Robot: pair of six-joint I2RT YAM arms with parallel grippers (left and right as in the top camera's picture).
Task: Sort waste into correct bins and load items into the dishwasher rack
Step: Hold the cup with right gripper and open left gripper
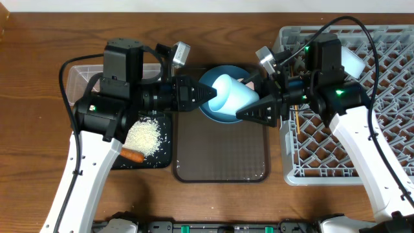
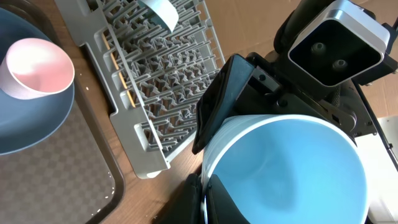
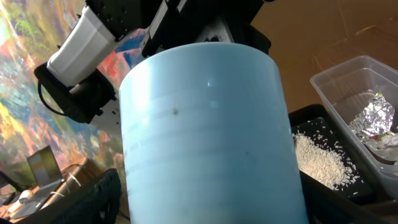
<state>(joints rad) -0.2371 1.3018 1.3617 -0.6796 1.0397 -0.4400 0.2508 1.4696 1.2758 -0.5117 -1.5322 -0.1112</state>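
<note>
— Where is the light-blue cup [image 1: 231, 96]?
— In the air, on its side, above the dark-blue plate [image 1: 210, 118]. It is smooth, plain and empty, with its mouth toward the left gripper [image 1: 206, 94], which pinches the rim.
— And the right gripper [image 1: 244, 97]?
— Its fingers stand spread on either side of the cup's base end. Whether they press it, I cannot tell.
— The containers?
— The plate, on the brown serving tray [image 1: 220, 155], carries the pale-pink cup [image 2: 38, 67]. The black tray [image 1: 163, 159] holds rice grains [image 1: 143, 137] and the carrot [image 1: 132, 155]. The clear tub [image 3: 348, 78] holds the foil wrapper [image 3: 373, 115]. The white bowl [image 1: 354, 61] sits in the dishwasher rack [image 1: 336, 155].
</note>
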